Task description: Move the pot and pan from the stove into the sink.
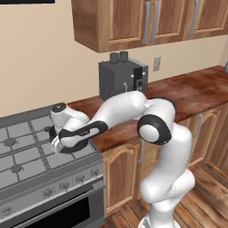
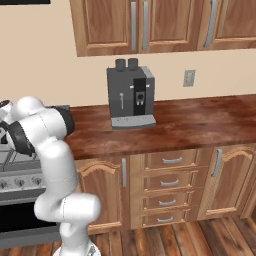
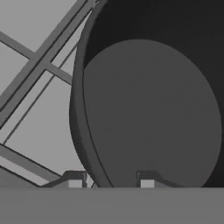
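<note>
At the far left of the left base view stands the stove (image 1: 26, 156), a grey metal range with grid grates, round burners and a row of knobs along its front edge. Over its right-hand grates the white arm bends down, and the fingers (image 1: 62, 144) sit low at the dark grey pot (image 1: 73, 147), which rests on the near right part of the stove top, mostly hidden under the hand. In the hand view the pot (image 3: 148, 109) is seen from above: a round dark vessel with straight walls and a flat bottom, standing on the grate bars. The two fingers (image 3: 74, 179) straddle its near rim, one tip outside the wall and one inside; whether they press the wall or stand just clear of it cannot be told. To the right of the stove runs the dark wooden surface (image 1: 196, 95) over wooden cabinets, and against the wall stands a dark grey coffee machine (image 1: 122, 78).
</note>
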